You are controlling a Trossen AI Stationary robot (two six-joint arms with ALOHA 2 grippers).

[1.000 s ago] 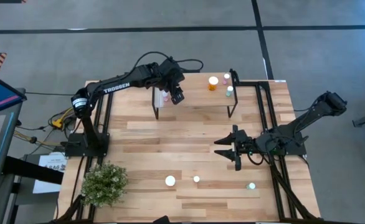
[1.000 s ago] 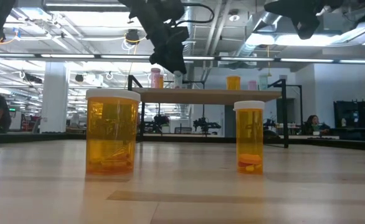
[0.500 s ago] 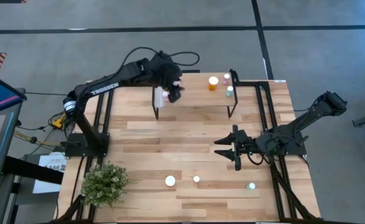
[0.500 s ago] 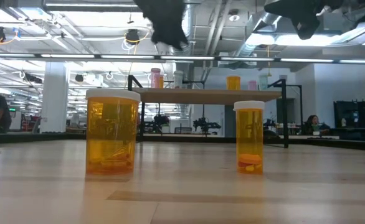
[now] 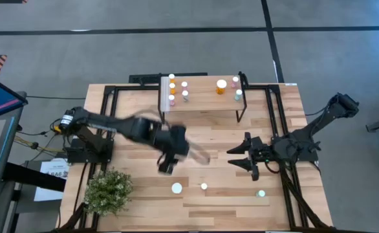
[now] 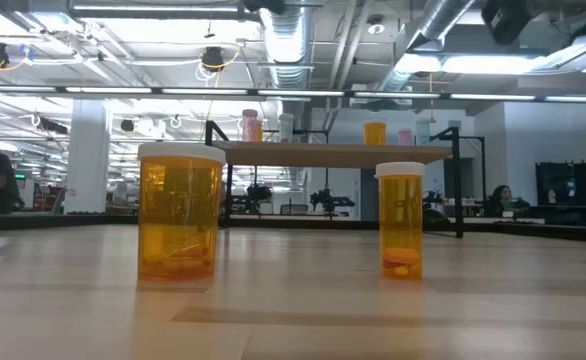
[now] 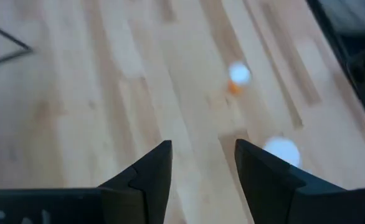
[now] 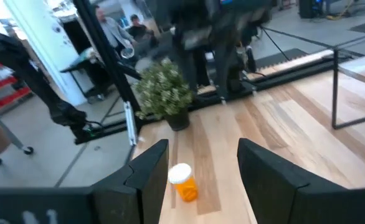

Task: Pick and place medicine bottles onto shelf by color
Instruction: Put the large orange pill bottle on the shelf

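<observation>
1. We find the left gripper (image 5: 166, 166) over the middle of the light wooden tabletop (image 5: 144, 139), near the small potted green plant (image 5: 108, 189). A second ago it hung at the left end of the small raised shelf with a light wood top and thin black legs (image 5: 202, 97). Its fingers (image 7: 151, 177) stand apart with nothing between them.

2. We now see the left end of the shelf uncovered. Several small white-capped bottles stand there in a cluster, among them a pink-bodied bottle (image 5: 172, 98). We judge that a placement there is complete and that the arm is swinging back for another pick.

3. Three bottles wait on the near tabletop, unmoved since the earlier frames: a wide orange bottle with a white cap (image 5: 176, 188), a narrower orange bottle with a white cap (image 5: 204, 186) just beside it, and a pale green bottle (image 5: 260, 193) further right. The left wrist view looks down on the two orange ones, so we judge them the likely next targets.

4. The right end of the shelf carries a larger orange bottle (image 5: 221, 86) and smaller ones beside it, as before.

5. The right gripper (image 5: 248, 158) hovers above the tabletop, right of centre, shifted slightly rightward from a second ago. Its fingers (image 8: 148, 171) stand apart and empty.
</observation>
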